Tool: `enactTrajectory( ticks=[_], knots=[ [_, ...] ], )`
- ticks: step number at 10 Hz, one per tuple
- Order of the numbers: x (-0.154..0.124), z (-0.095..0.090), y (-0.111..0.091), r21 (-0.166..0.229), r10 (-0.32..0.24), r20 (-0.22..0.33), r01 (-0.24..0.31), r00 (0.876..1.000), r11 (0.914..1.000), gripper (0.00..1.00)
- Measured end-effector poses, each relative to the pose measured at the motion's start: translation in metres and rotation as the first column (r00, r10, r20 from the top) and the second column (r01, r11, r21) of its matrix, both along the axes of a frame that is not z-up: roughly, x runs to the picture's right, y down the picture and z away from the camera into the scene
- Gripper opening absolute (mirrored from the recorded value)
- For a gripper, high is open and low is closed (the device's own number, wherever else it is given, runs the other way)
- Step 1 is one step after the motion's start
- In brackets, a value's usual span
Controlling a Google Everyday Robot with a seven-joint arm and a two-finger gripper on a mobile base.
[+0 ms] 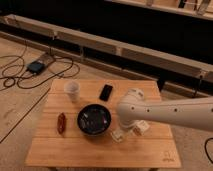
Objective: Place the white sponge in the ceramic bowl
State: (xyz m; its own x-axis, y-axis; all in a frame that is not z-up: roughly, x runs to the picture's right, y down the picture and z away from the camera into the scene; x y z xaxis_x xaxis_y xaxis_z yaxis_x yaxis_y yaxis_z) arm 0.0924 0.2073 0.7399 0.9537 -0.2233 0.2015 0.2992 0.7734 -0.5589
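Observation:
The ceramic bowl is dark, round and glossy, and sits in the middle of the wooden table. My white arm reaches in from the right and bends down to the table just right of the bowl. The gripper is at its lower end, close to the bowl's right rim. A small pale block at the gripper's tip looks like the white sponge, low over the tabletop outside the bowl. I cannot tell whether it is held or lying there.
A white cup stands at the back left of the table. A black phone lies behind the bowl. A reddish-brown object lies left of the bowl. Cables and a small box lie on the floor at the left.

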Motion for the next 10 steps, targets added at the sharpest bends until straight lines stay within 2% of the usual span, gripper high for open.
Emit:
enactTrajectory(
  ticks=[2, 4, 8, 9, 10],
  knots=[
    [-0.008, -0.007, -0.03, 0.063, 0.004, 0.014, -0.005, 1.0, 0.998, 0.0],
    [-0.038, -0.013, -0.057, 0.124, -0.01, 0.066, 0.002, 0.998, 0.9922, 0.0],
    [-0.1, -0.015, -0.07, 0.171, -0.066, 0.17, 0.036, 0.983, 0.9846, 0.02],
    [-0.107, -0.012, -0.072, 0.177, -0.066, 0.176, 0.034, 0.982, 0.9836, 0.07],
    [-0.114, -0.004, -0.075, 0.185, -0.059, 0.176, 0.026, 0.983, 0.9825, 0.18]
  ],
)
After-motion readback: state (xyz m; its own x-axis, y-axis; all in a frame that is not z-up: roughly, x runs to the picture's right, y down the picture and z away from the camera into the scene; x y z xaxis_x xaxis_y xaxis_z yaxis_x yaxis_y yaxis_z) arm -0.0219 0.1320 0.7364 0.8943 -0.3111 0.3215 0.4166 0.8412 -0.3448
